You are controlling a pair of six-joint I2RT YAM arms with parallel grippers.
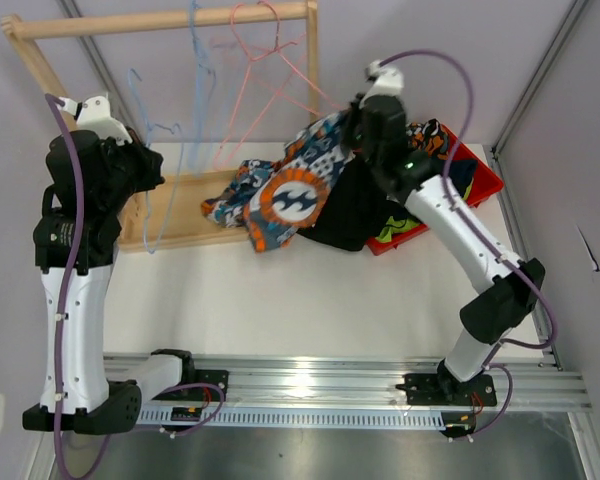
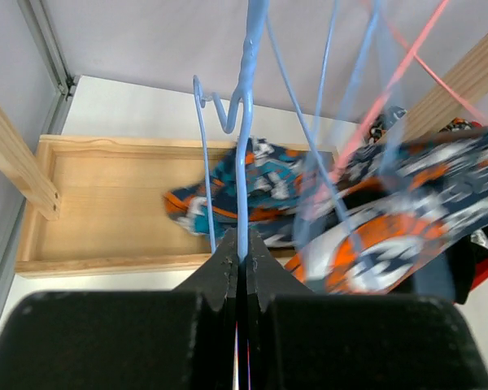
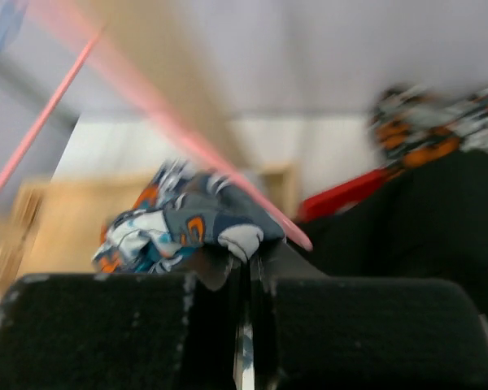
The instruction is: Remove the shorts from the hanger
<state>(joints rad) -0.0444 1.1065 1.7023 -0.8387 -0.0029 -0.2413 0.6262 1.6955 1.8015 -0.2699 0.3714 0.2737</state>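
From above, the patterned shorts hang from the right gripper, partly over the wooden tray. Left wrist: the left gripper is clamped on a blue hanger wire. Right wrist: the right gripper pinches the shorts' fabric.

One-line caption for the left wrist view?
Left pincer shut on a blue hanger; patterned shorts beyond, partly over the wooden tray.

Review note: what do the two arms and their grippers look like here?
Both the left arm and right arm have white links with black joint housings, and a purple cable runs along each. The right arm shows a small green light. The left gripper and right gripper have black, wedge-shaped fingers.
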